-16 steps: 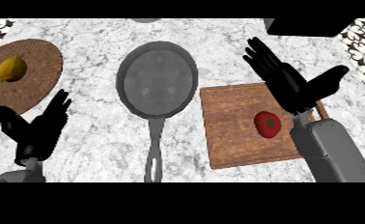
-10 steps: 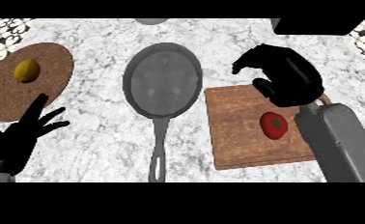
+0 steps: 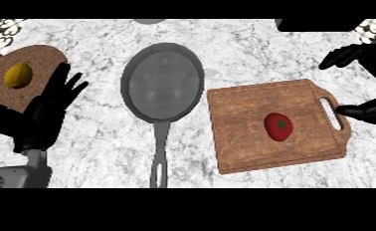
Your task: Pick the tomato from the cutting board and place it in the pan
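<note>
Right of the cutting board (image 3: 242, 143), my right hand (image 3: 343, 57) has drifted off, open and empty; tomato (image 3: 278, 126) still untouched.

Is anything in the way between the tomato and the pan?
No, nothing visible. The tomato lies on the cutting board, and the pan sits left of it, with only bare board and counter between.
</note>
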You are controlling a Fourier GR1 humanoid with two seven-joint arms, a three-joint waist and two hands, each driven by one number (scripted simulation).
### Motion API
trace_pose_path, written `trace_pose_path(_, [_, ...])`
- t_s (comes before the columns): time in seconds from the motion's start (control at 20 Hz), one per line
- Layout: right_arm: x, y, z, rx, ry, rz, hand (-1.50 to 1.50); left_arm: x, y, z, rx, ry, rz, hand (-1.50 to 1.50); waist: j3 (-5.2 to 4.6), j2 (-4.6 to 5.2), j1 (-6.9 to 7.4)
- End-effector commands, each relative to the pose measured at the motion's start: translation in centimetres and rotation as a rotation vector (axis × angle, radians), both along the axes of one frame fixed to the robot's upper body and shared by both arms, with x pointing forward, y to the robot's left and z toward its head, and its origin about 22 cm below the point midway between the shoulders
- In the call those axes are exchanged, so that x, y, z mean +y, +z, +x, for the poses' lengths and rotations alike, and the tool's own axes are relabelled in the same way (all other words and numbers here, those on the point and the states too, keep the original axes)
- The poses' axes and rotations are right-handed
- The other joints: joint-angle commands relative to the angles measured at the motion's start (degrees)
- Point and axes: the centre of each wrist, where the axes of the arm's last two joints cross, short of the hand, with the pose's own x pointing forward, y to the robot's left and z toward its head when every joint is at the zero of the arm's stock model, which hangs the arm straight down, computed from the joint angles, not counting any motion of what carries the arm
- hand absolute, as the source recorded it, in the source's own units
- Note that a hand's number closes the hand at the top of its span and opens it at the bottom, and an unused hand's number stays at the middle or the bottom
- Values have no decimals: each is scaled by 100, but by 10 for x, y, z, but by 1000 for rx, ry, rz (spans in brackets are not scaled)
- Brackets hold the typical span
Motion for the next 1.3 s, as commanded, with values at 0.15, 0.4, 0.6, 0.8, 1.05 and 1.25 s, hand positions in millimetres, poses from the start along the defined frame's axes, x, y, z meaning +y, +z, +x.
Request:
trace_pose_path(0.15, [-30,24,0,-210,90,-213,-150,-25,8,12,-39,-51,-11,0,-12,31,189])
trace_pose_path(0.4, [-14,43,12,-272,144,-324,-150,-25,28,24,-26,-34,5,0,-29,-21,202])
trace_pose_path(0.6, [15,52,13,-385,166,-557,-150,-36,13,20,-22,-49,-5,0,-38,-38,173])
trace_pose_path(0.8, [31,54,20,-386,228,-683,-150,-27,16,25,-15,-31,2,0,-42,-47,138])
trace_pose_path(1.05, [47,41,12,-352,335,-985,-150,-31,17,27,-20,-32,-3,0,-46,-39,152])
trace_pose_path(1.25, [56,17,4,-342,416,-1099,-150,-29,-7,14,-14,-12,6,0,-45,-57,88])
